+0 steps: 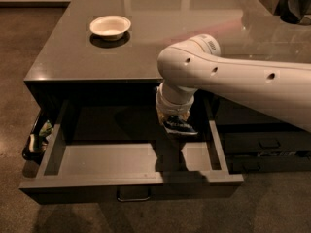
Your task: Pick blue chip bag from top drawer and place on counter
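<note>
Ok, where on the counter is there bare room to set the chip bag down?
The counter is bare along its front edge, between the white bowl and the arm, and across the middle behind the arm. The far right corner holds dark items. The gripper hangs over the top drawer, holding the blue chip bag.

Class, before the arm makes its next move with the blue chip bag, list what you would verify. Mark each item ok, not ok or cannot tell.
1. The top drawer is pulled open: ok.
2. The tool is over the drawer, under the wrist, at the blue chip bag: ok.
3. Hold on the bag is secure: cannot tell, the wrist hides it.
4. Bag is apart from the drawer's side walls: ok.
5. The counter has bare surface beside the white bowl: ok.
</note>
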{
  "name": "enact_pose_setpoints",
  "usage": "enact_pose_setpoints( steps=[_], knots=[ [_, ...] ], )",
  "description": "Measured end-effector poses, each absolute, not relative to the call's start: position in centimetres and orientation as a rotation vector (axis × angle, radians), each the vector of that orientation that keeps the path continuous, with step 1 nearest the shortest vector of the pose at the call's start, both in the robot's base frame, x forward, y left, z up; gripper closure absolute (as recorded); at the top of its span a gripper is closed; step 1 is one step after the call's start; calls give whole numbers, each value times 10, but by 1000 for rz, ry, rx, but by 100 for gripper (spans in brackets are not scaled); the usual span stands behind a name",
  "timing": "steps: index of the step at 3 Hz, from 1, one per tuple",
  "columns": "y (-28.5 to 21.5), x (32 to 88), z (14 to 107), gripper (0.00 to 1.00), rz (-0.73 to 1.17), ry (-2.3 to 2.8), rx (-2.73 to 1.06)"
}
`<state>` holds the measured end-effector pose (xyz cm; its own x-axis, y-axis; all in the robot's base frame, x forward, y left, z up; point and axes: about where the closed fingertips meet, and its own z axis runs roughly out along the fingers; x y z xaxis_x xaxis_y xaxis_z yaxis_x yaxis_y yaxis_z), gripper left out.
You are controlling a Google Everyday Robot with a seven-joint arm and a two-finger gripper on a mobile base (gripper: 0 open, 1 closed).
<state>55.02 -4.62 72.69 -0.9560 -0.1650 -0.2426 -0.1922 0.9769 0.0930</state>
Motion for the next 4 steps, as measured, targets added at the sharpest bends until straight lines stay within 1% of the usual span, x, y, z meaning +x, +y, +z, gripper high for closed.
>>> enact_pose_setpoints(
  steps=[1, 3, 4],
  knots=[
    [-70, 538, 734, 100, 95, 2916, -269],
    [-119, 492, 746, 100, 1, 2937, -237],
    [-127, 483, 760, 100, -5, 2914, -214]
  ],
)
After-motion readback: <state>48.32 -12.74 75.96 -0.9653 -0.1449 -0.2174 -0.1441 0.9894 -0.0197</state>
